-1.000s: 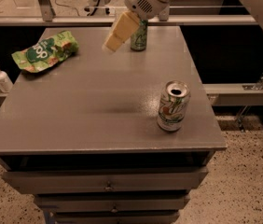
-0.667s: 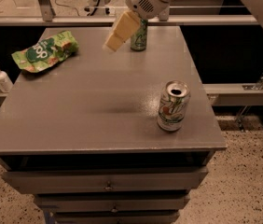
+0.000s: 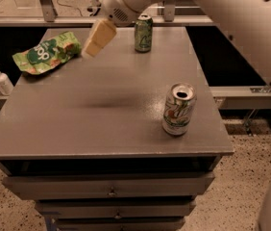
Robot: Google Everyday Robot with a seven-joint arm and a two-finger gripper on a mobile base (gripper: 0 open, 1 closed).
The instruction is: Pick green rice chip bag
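The green rice chip bag (image 3: 46,53) lies flat and crinkled at the far left corner of the grey table (image 3: 102,119), its dark green patch with white letters facing up. My gripper (image 3: 97,38) hangs above the table's far middle, just right of the bag and a little above it, not touching it. The white arm reaches in from the upper right. Nothing shows in the gripper.
A green soda can (image 3: 143,32) stands at the far edge, right of the gripper. A white-and-green soda can (image 3: 179,109), opened, stands near the front right. A pump bottle (image 3: 1,79) stands on a ledge left of the table. Drawers (image 3: 111,189) sit below the tabletop.
My gripper has moved left, toward the chip bag, and now no longer covers the green soda can. The bag and both cans have not moved.
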